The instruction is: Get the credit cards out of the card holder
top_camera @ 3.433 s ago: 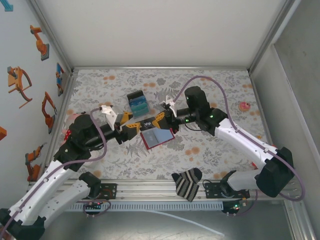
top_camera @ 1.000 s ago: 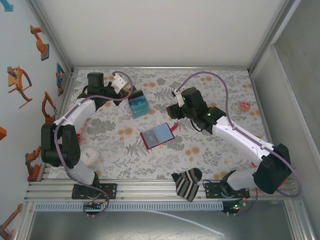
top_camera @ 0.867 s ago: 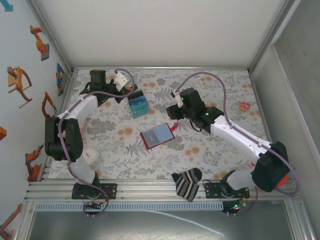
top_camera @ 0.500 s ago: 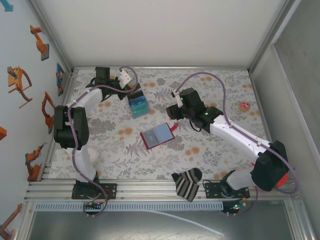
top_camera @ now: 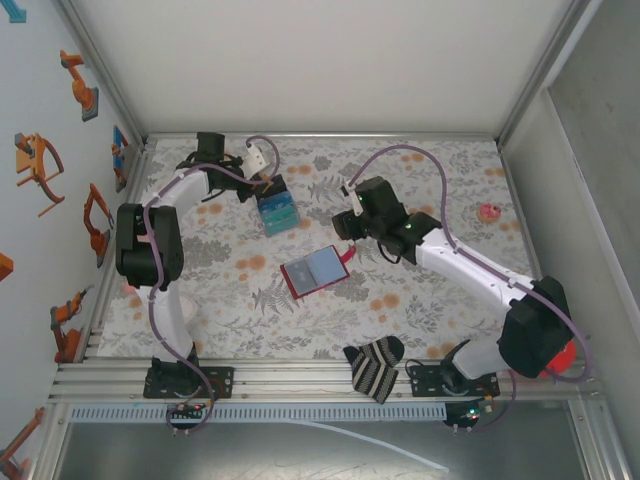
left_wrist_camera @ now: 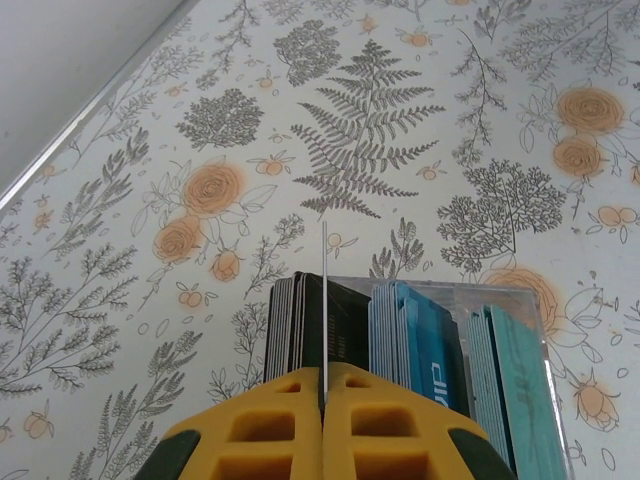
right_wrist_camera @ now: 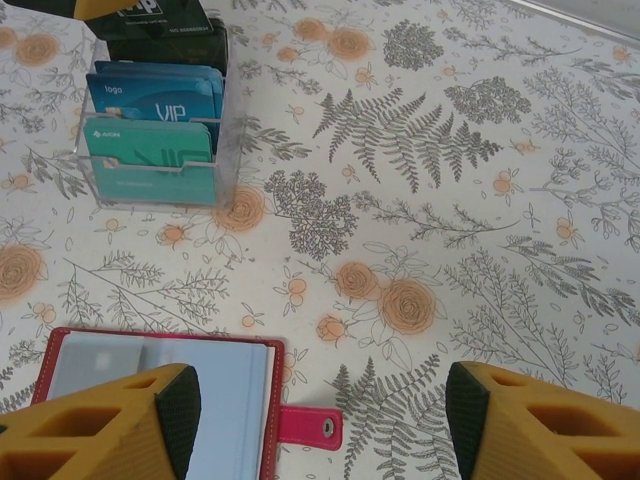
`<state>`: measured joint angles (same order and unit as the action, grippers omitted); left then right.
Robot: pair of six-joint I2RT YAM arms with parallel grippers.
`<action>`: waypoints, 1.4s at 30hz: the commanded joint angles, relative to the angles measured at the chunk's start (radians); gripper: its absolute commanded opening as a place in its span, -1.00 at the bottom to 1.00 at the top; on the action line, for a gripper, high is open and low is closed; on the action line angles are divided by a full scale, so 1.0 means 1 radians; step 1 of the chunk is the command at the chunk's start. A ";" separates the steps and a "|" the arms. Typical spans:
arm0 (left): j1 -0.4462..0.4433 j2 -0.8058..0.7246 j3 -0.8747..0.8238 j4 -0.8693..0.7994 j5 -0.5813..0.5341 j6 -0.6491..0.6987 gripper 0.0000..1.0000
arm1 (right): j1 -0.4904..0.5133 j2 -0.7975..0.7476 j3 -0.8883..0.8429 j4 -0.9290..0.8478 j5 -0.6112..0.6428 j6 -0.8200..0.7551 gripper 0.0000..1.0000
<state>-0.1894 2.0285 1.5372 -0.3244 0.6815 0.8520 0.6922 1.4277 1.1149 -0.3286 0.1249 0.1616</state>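
The desk (top_camera: 430, 310) is covered by a pale cloth (top_camera: 220, 300) printed with grey ferns and orange flowers. A plain white back wall (top_camera: 320, 60) rises behind it. Orange robot-arm stickers (top_camera: 38, 165) dot the left wall (top_camera: 40, 240). An aluminium rail (top_camera: 290, 378) edges the front.

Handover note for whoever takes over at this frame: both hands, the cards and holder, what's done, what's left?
Left hand: shut on one card, held edge-up over the clear box that has cards filed in it.
Right hand: open, hovering above the card holder, touching nothing.
Card holder: lies open and flat, tab out to the side.
Done: one card is at the box, not yet released.
Left: drop that card, then check the holder's slots; I cannot tell whether any cards remain.
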 commanded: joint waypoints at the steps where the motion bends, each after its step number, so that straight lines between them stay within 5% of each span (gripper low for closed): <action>1: -0.005 0.031 0.026 -0.054 0.038 0.051 -1.00 | 0.001 0.017 0.024 -0.003 0.014 0.018 0.32; 7: -0.005 0.050 0.033 -0.054 0.035 0.042 -0.94 | 0.001 0.027 0.032 -0.004 0.001 0.019 0.31; 12: -0.007 0.037 0.034 -0.054 0.033 0.031 -0.42 | 0.001 0.027 0.031 -0.011 -0.004 0.021 0.31; 21: -0.019 -0.073 -0.002 -0.017 0.033 -0.045 0.04 | 0.003 0.053 0.047 -0.062 -0.021 0.034 0.09; 30: -0.044 -0.392 -0.383 0.403 -0.070 -0.393 0.95 | 0.034 0.046 -0.009 -0.074 -0.075 0.050 -0.07; 36: -0.146 -0.627 -0.692 0.594 -0.348 -0.577 0.94 | 0.082 0.072 -0.004 -0.099 -0.110 0.047 -0.24; 42: -0.226 -0.829 -0.922 0.659 -0.511 -0.792 0.94 | 0.151 0.153 0.021 -0.110 -0.159 0.045 -0.41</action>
<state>-0.3946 1.2827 0.6758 0.2504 0.2996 0.2211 0.8158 1.5398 1.1141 -0.4133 0.0074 0.2031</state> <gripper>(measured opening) 0.968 0.307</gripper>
